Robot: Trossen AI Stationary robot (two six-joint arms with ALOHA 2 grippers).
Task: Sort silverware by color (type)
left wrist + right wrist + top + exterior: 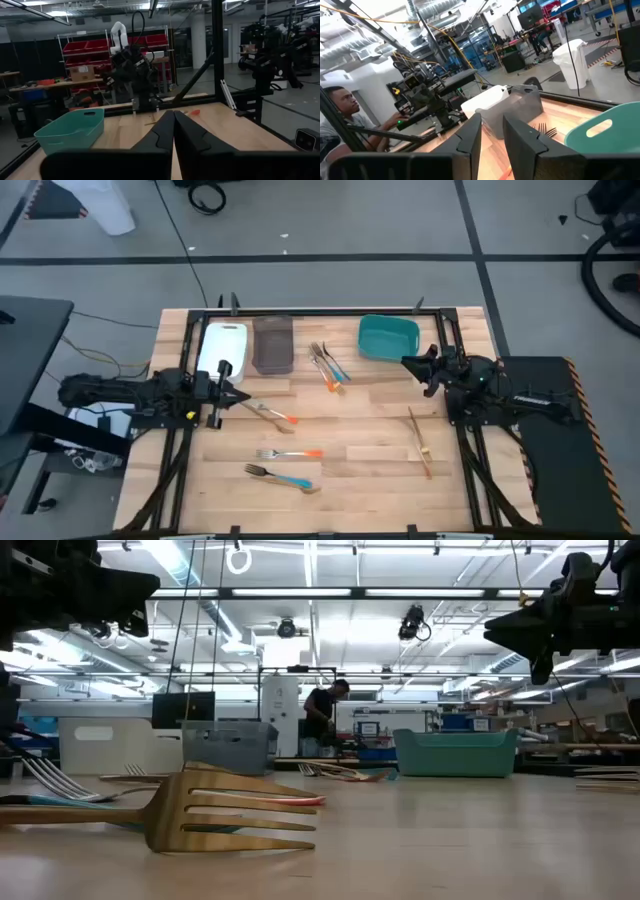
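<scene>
Pressed together and empty, the left gripper (238, 396) hovers by an orange-handled fork (272, 414) just beyond its fingertips. Parted and empty, the right gripper (408, 364) hangs beside the teal bin (388, 337); 2 wooden utensils (420, 442) lie in front of it.

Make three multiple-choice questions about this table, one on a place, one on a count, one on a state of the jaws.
1. The teal bin stands nearest to: A. the right gripper B. the left gripper C. the white bin
2. Bins on the table: A. two B. three C. five
3. Left jaws: A. wide open B. shut C. holding a fork

Answers:
1. A, the high view shows it beside that gripper.
2. B, white, grey and teal.
3. B, its fingers meet with nothing between.
</scene>
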